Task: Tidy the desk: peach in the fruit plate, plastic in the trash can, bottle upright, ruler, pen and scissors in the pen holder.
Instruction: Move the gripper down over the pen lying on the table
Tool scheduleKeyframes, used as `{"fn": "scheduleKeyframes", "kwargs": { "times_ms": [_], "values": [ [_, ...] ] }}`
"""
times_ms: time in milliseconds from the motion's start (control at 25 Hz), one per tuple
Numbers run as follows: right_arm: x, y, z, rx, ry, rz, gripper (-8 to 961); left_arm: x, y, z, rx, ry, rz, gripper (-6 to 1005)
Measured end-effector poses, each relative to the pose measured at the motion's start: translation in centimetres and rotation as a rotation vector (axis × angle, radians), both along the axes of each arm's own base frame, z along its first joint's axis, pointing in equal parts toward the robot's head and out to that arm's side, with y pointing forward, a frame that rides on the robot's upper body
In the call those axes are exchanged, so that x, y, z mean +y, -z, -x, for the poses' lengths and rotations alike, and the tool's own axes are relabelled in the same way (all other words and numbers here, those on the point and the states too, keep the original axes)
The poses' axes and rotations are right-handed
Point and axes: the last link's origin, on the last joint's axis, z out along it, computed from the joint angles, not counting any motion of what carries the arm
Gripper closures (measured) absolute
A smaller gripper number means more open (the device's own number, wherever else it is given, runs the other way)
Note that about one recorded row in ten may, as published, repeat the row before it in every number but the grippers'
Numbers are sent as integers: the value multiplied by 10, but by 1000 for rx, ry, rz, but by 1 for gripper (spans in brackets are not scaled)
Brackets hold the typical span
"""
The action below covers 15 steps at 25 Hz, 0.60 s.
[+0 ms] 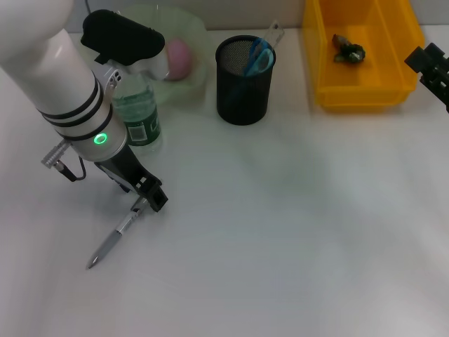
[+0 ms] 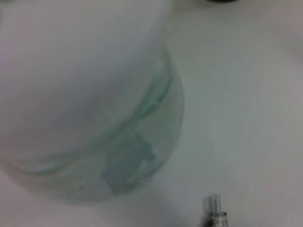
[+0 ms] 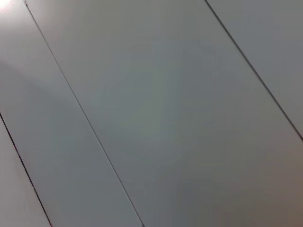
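Head view: one pen between the left gripper fingers — one bottle upright beside it.

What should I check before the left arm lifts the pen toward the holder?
1. Left gripper on the pen: at its upper end; firm hold cannot tell.
2. Pen off the desk: not ok, lower tip looks to be on the surface.
3. Bottle upright, close beside the left arm: ok, but mind it when lifting.
4. Pen holder has room: ok, scissors and ruler inside, space left.
5. Right gripper parked beyond the yellow bin, out of the way: ok.
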Motion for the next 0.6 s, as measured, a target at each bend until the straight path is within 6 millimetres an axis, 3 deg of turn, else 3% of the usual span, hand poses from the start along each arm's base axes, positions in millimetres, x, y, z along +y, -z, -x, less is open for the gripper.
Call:
{"fn": "scheduleKeyframes", "kwargs": {
  "times_ms": [600],
  "values": [
    [1,0,0,-3,4,0,301,0,1,0,10,-5,10,362]
  ]
}}
